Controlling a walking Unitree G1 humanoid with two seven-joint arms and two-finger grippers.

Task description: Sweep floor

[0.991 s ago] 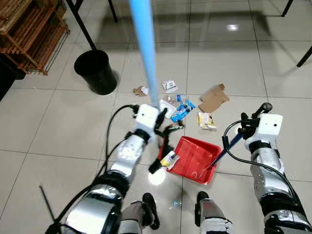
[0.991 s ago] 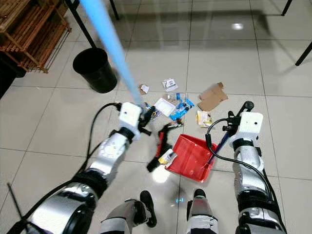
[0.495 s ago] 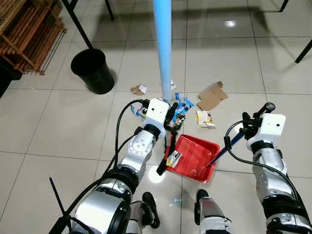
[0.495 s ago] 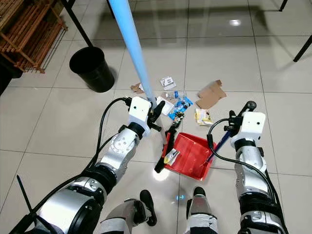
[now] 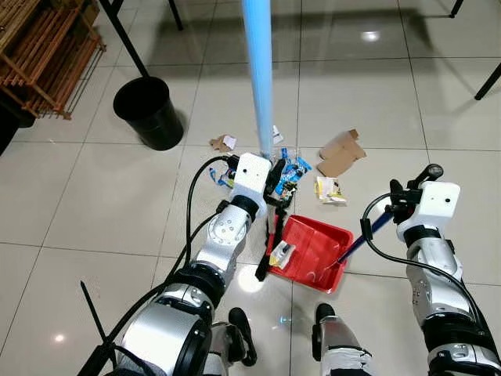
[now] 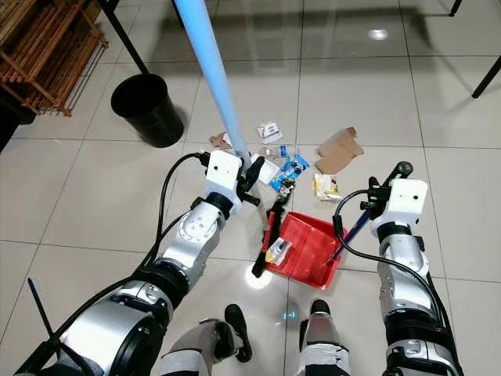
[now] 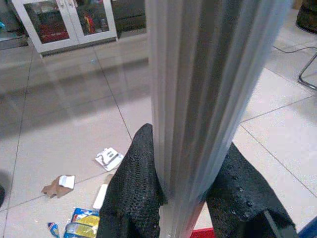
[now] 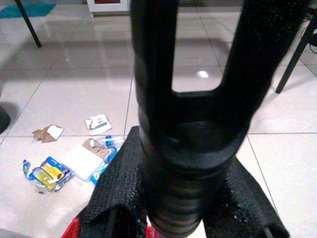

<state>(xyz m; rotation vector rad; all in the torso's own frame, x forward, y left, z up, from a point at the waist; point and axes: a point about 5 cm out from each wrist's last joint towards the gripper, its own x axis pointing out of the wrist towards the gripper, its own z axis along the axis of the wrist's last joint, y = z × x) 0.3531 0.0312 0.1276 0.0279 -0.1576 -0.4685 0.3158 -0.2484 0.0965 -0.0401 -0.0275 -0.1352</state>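
Observation:
My left gripper [image 5: 273,177] is shut on the light blue broom pole [image 5: 257,78]; its black fingers [image 7: 137,183] squeeze the ribbed pole [image 7: 198,99]. The black broom head [image 5: 269,249] rests against the left lip of the red dustpan [image 5: 317,254]. A small yellow-and-white packet [image 5: 282,251] lies just inside the pan. My right gripper [image 5: 405,194] is shut on the dustpan's dark handle [image 8: 185,124], holding the pan on the tiles. Litter lies beyond the pan: blue wrappers [image 5: 294,168], a yellow packet [image 5: 329,190], torn cardboard [image 5: 339,157], a white card [image 5: 275,135], a brown scrap [image 5: 223,143].
A black bin [image 5: 149,114] stands on the tiles to the far left of the litter. A wooden slatted rack [image 5: 47,47] fills the upper left corner. Black furniture legs [image 5: 129,35] stand behind the bin and another [image 5: 487,82] at the far right. My feet [image 5: 243,337] are near the pan.
My left arm has swung the broom to the right, bringing its head against the dustpan's lip, and the small packet now lies inside the pan. The right arm and dustpan have hardly moved.

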